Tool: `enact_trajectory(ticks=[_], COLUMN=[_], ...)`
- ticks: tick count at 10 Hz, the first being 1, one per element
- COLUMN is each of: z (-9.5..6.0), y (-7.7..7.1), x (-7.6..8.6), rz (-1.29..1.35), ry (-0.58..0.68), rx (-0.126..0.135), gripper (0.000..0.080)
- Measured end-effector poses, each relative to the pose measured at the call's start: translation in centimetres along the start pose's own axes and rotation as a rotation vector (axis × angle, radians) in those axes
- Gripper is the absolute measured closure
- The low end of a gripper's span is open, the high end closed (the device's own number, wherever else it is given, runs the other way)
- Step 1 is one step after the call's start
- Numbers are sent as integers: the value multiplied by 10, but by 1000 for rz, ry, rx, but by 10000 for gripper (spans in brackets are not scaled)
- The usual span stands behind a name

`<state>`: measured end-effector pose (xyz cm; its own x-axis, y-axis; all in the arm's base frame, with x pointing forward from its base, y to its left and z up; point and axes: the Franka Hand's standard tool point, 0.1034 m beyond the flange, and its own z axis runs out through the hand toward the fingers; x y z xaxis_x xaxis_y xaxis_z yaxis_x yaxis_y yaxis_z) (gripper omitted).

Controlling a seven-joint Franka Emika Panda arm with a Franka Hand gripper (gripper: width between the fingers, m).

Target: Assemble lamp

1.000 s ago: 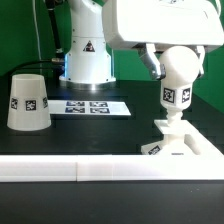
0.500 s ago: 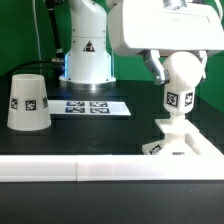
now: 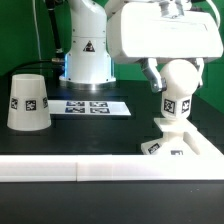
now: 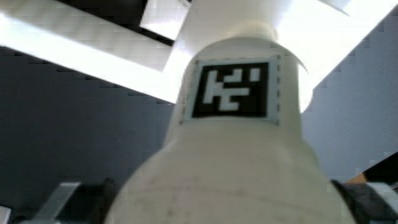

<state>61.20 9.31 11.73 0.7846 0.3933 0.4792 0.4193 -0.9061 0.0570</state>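
My gripper (image 3: 178, 70) is shut on the round white bulb (image 3: 177, 92), one finger on each side of its rounded end. The bulb stands upright with its tagged neck down on the raised socket of the flat square base (image 3: 185, 143) at the exterior view's right. In the wrist view the bulb (image 4: 231, 130) fills the picture, with dark fingers (image 4: 71, 200) at its sides and the base (image 4: 89, 50) beyond it. The tapered shade (image 3: 28, 102) stands mouth down at the exterior view's left, far from the gripper.
The marker board (image 3: 92, 106) lies flat between the shade and the base. A long white border bar (image 3: 70, 172) runs along the front edge. The arm's white pedestal (image 3: 88, 55) stands at the back.
The gripper has turned about the bulb's axis and the bulb's tag has shifted and dropped slightly toward the base. The shade and base have not moved.
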Motion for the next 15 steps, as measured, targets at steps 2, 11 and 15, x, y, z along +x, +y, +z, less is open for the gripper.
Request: enact_trajectory(ticks=[2, 11, 15], z=[1, -1, -22], y=[0, 3, 4], x=[-3, -8, -6], rz=[-1, -1, -8], ry=[20, 51, 33], rx=[-18, -50, -43], gripper=[220, 102, 101])
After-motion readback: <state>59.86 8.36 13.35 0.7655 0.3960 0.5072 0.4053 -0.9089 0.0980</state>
